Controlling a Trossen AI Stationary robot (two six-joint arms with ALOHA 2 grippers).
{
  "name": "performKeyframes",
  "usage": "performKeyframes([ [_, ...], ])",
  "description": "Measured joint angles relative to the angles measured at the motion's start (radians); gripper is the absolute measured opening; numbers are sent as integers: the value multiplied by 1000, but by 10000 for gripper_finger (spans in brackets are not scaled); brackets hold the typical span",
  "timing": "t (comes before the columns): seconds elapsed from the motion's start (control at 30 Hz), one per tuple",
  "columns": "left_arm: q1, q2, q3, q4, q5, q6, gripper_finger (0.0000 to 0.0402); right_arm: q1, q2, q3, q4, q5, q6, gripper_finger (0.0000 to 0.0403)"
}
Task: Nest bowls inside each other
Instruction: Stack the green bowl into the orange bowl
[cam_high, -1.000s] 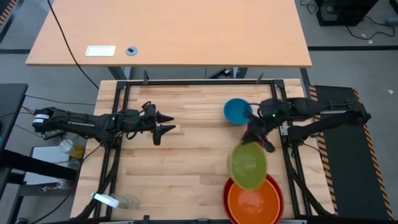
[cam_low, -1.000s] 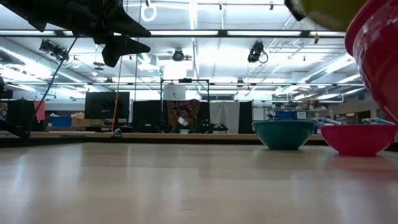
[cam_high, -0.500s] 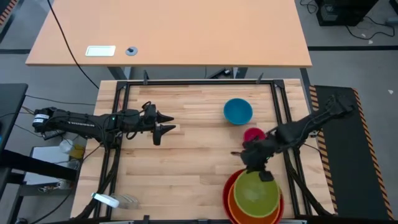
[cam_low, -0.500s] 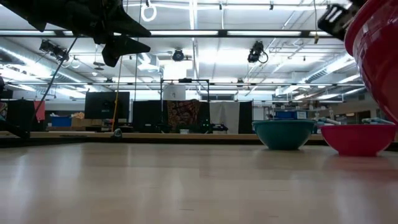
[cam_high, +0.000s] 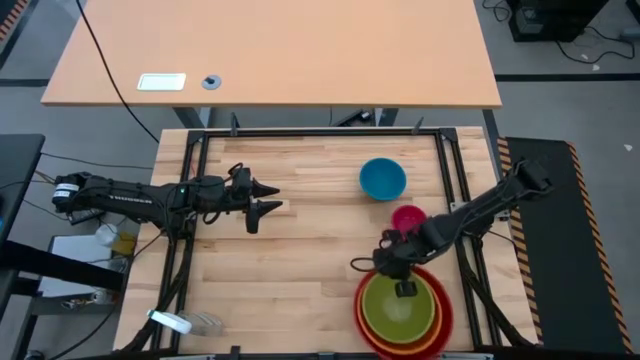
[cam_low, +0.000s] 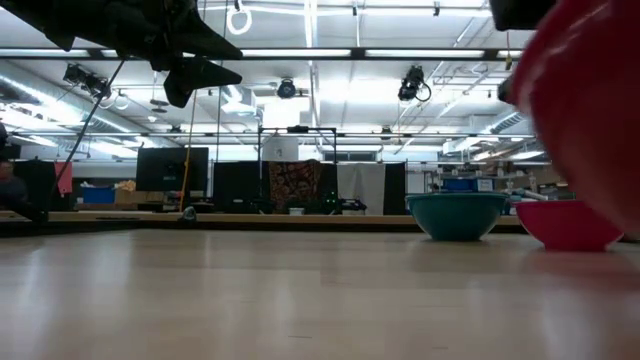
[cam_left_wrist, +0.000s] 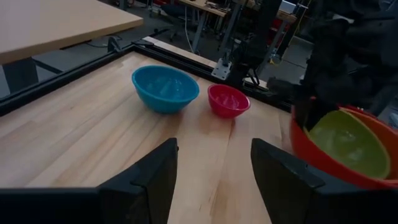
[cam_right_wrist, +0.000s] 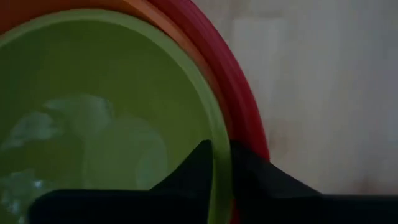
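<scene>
The lime green bowl (cam_high: 400, 308) sits inside the orange bowl (cam_right_wrist: 62, 5), which sits in the large red bowl (cam_left_wrist: 311, 146) at the table's near right. My right gripper (cam_high: 400, 280) reaches down to the stack's far rim and is opening to let go of the green bowl. In the left wrist view the stack looks tilted. The blue bowl (cam_high: 382, 179) and the small pink bowl (cam_high: 408, 217) rest on their bases farther back. My left gripper (cam_high: 262, 197) hovers open over the table's left middle, touching nothing. My right gripper is at the green bowl's rim (cam_right_wrist: 219, 134) on the bowl's far side. One finger (cam_right_wrist: 196, 165) is inside the bowl and the other (cam_right_wrist: 249, 171) outside, against the red bowl's rim (cam_right_wrist: 230, 68). The fingers come steeply from above. The bowl lies nested in the orange bowl.
A dark metal frame (cam_high: 300, 133) borders the wooden table top. A second, lighter table (cam_high: 270, 50) stands beyond the far edge. Bare wood lies between the two arms (cam_high: 310, 250).
My right gripper has carried the green bowl from in front of the blue bowl toward the table's near edge and down, tipping steeply downward as it went. The bowl now lies in the orange bowl. The red bowl's stack has shifted slightly leftward and looks tilted.
</scene>
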Motion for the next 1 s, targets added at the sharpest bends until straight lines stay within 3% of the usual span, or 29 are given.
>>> performKeyframes([
  [0.1,0,0,0,0,0,0,206,-29,-14,0,1,98,-59,109],
  [0.3,0,0,0,0,18,0,206,-92,-45,0,0,186,-182,173],
  [0.47,0,0,0,-3,18,0,206,-118,-49,47,-23,178,-248,203],
  [0.6,0,0,0,-3,18,-1,206,-115,-49,155,-168,136,-230,221],
  [0.7,0,0,0,-3,18,-2,206,-113,-52,224,-290,238,-184,228],
  [0.77,0,0,0,-3,18,-3,206,-125,-57,230,-338,308,-177,228],
  [1.0,0,0,0,-8,27,1,206,-173,-48,160,-320,292,-204,218],
])
